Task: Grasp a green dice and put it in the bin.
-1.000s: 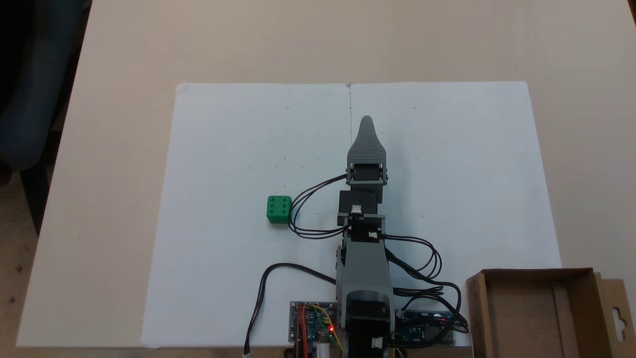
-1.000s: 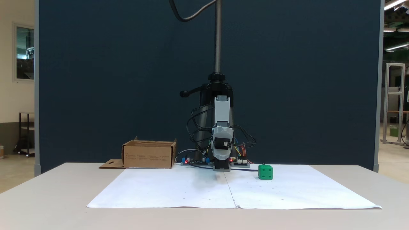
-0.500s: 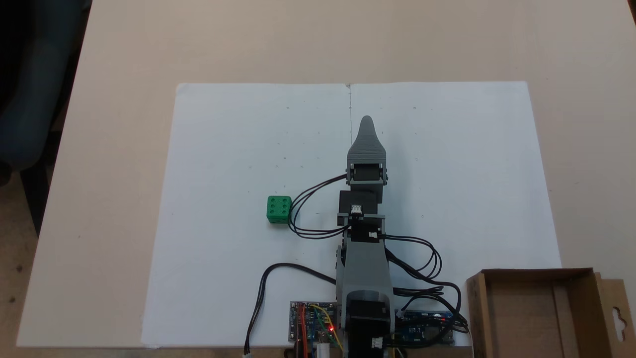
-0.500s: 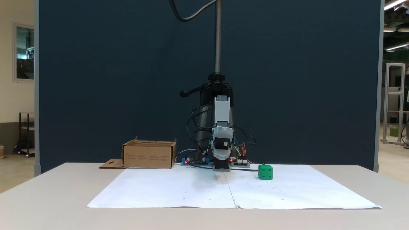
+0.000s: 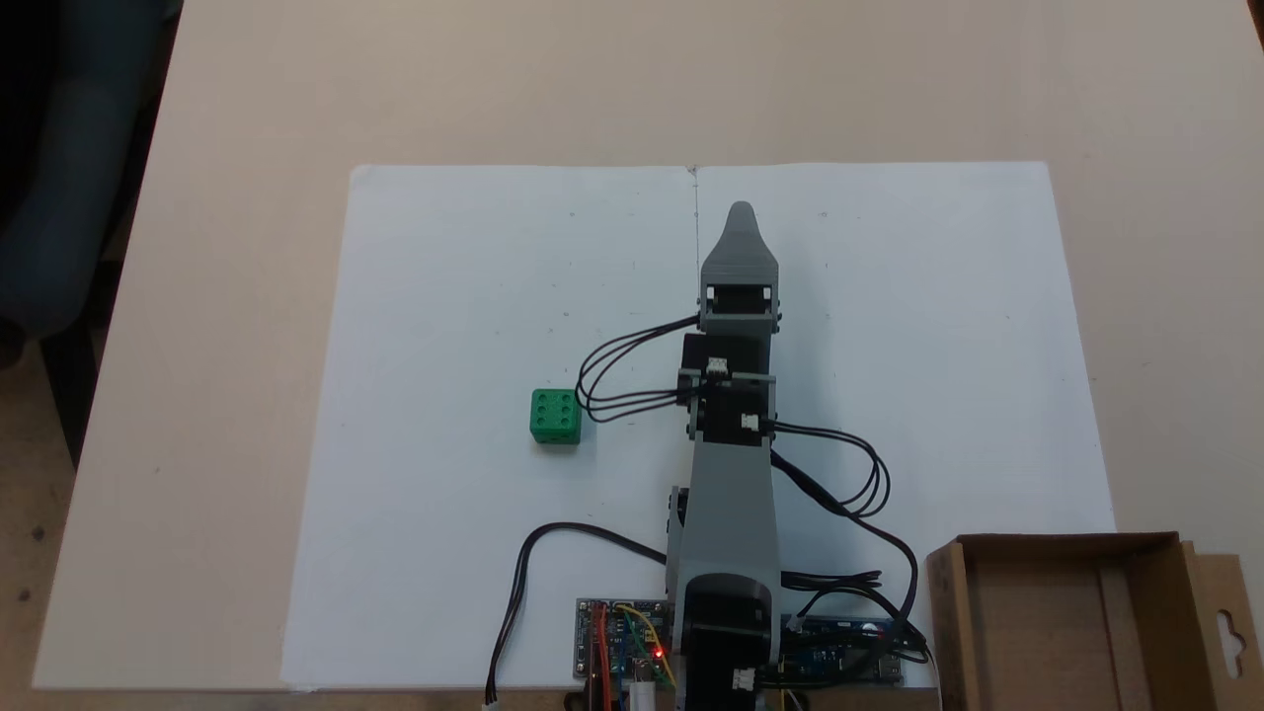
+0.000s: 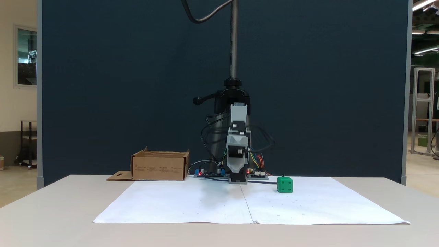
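Note:
The green dice (image 5: 555, 416) rests on the white paper, left of the arm in a fixed view from above, with six pips facing up. From the front it is the green dice (image 6: 285, 185) to the right of the arm. My gripper (image 5: 740, 209) points away from the base over the paper's centre fold, well apart from the dice. A single grey tip shows from above, and head-on the gripper (image 6: 237, 168) is blurred, so its jaws cannot be judged. The bin (image 5: 950, 612) is a brown cardboard box at the bottom right corner; the bin (image 6: 159, 167) stands left of the base when seen from the front.
White paper (image 5: 474, 296) covers the middle of the beige table. Circuit boards (image 5: 622, 647) and looping black cables (image 5: 602, 380) sit by the arm's base, with cables reaching close to the dice. A camera stand pole (image 6: 234, 41) rises behind the arm.
The arm has stretched forward and slightly right in the top view, moving the gripper tip farther from the base. The cables shifted with it. The dice and bin stayed put.

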